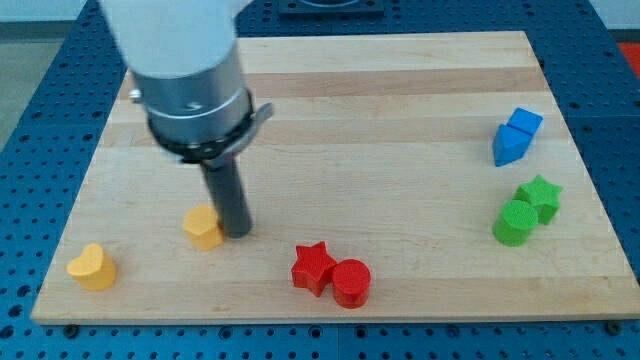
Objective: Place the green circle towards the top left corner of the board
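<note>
The bench (400,90) is a pale wooden board resting on a blue perforated surface (40,80) that shows on all sides of it. The arm (185,70) comes down from the view's top at about 11 o'clock from the board's centre: a white upper body, a grey metal collar, then a straight dark rod (228,195). There is no pincer on this arm, so nothing can be said of wide, narrow or holding; the rod simply ends in my tip (238,234), which sits on the wood at about 8 o'clock from the board's centre.

Just at 9 o'clock of my tip, touching or nearly touching it, lies a small yellow block (203,227), its shape hard to make out. Farther toward 8 o'clock, near the board's bottom left corner and well apart from the tip, lies a yellow heart (92,267).

At about 6 o'clock from the centre a red star (313,266) and a red circle (351,282) sit touching, the circle at the star's 4 o'clock.

The green circle (515,222) lies far to the view's right, at about 4 o'clock from the centre, well apart from my tip. A green star (540,196) touches it at its 1 o'clock. Above them, at about 2 o'clock from the centre, two blue blocks (516,136) sit pressed together, their shapes unclear.
</note>
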Controlling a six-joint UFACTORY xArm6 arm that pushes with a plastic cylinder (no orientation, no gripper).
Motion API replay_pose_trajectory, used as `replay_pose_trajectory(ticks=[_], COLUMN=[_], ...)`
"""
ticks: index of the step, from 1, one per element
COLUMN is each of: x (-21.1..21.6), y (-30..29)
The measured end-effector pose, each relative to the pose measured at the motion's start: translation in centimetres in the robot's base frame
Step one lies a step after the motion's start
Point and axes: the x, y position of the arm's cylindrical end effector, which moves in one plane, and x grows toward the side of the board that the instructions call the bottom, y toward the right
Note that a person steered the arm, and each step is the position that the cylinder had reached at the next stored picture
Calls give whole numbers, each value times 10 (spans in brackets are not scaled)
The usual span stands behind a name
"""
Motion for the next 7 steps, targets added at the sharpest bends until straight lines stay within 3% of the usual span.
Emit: replay_pose_trajectory(ticks=[2, 4, 5, 7], x=[-11, 8, 1, -67], y=[-57, -93, -61, 73])
